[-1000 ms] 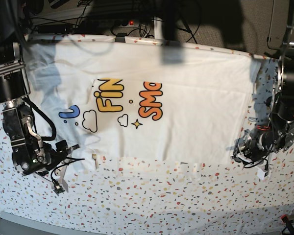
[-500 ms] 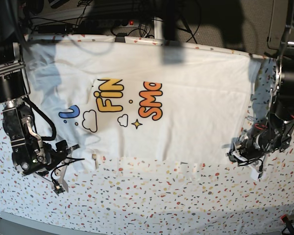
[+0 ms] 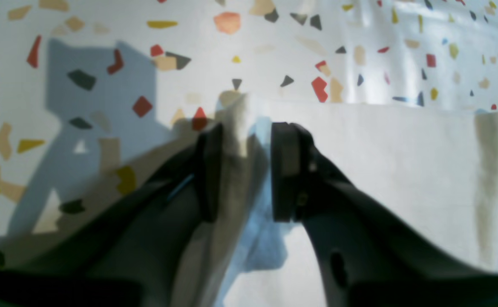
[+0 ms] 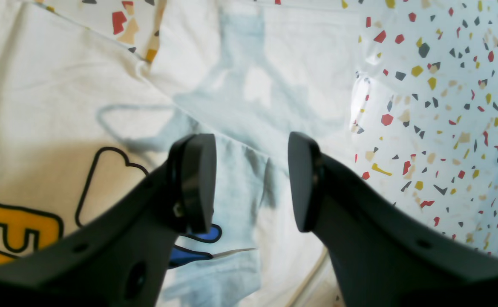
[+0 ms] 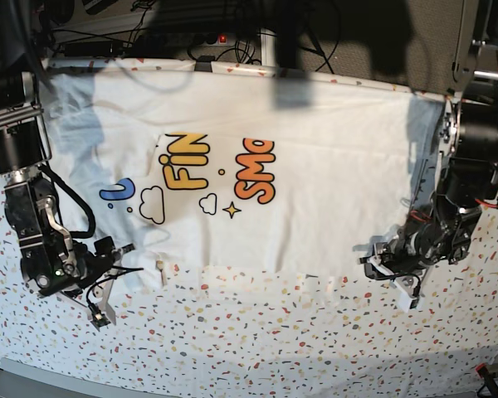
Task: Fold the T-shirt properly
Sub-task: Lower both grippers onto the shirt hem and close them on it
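Note:
The white T-shirt [image 5: 315, 191] lies spread flat with its print up, showing yellow "FIN" and orange "SMO" lettering. My left gripper [image 5: 388, 259] sits at the shirt's lower right hem corner. In the left wrist view, the left gripper [image 3: 246, 170] is partly open around a raised ridge of the T-shirt [image 3: 402, 170] between its fingers. My right gripper [image 5: 108, 282] hovers at the shirt's lower left, by the sleeve. In the right wrist view, the right gripper [image 4: 251, 183] stands open above the T-shirt [image 4: 61, 106], with nothing between its fingers.
The speckled white table cover [image 5: 274, 332] runs under and in front of the shirt. Cables and equipment [image 5: 216, 37] line the back edge. Both arm bases stand at the table's left [image 5: 17, 141] and right [image 5: 481, 141] sides.
My left gripper has slid left along the bottom hem, its jaws still partly open. The right arm has not moved.

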Controlling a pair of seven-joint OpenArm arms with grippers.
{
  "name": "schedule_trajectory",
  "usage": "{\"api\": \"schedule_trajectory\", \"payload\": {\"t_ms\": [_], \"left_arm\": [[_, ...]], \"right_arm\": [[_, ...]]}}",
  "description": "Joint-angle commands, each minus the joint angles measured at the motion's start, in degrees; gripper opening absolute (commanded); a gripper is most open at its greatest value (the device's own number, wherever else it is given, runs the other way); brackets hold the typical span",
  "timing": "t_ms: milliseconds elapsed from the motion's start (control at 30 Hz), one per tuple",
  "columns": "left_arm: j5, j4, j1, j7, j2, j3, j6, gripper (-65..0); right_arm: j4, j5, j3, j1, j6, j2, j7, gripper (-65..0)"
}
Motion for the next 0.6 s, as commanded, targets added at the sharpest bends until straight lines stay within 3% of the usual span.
{"api": "schedule_trajectory", "payload": {"t_ms": [0,67,267,567], "left_arm": [[-0.04,0.76,-1.9,-0.35,-0.37,-0.15,-0.2,-52.1],[-0.04,0.76,-1.9,-1.49,-0.35,-0.15,-0.22,-64.4],[-0.07,0.79,-1.9,-3.87,-0.33,-0.15,-0.24,-65.0],[-0.07,0.79,-1.9,-3.04,-0.35,-0.15,-0.22,-65.0]], "right_arm": [[0.9,0.07,0.5,2.05,0.09,0.66,1.2,-37.3],[0.9,0.02,0.5,2.05,0.09,0.68,1.95,-37.3],[0.9,-2.32,0.5,2.05,0.07,0.68,2.01,-37.3],[-1.27,-14.78,0.52,2.8,-2.49,0.96,7.58,-37.3]]}}
